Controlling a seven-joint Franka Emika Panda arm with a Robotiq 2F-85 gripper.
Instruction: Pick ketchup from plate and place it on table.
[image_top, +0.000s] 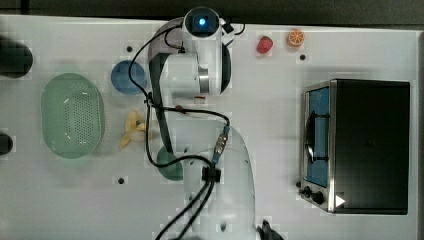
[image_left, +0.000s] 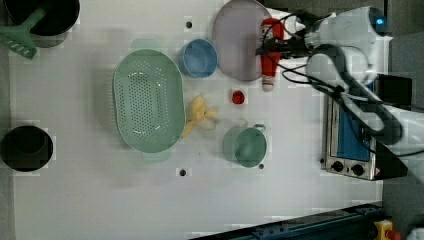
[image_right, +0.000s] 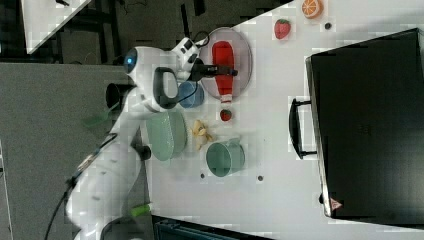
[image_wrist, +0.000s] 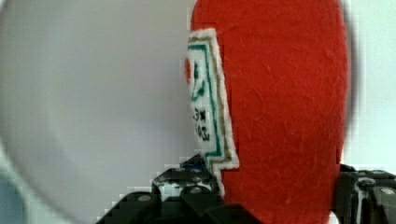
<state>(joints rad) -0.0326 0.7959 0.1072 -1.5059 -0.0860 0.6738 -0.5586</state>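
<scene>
Left view, left to right: large round pale mauve plate (image_left: 235, 45) is seen on the white desk (image_left: 90, 200); the slim red felt ketchup bottle (image_left: 270, 55) is held up in the air over its right rim, clamped across the body by the black pincer (image_left: 272, 46), both fingers pressed against it.

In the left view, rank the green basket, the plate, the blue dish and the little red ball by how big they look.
Largest to smallest:
green basket
plate, partly covered
blue dish
red ball
</scene>
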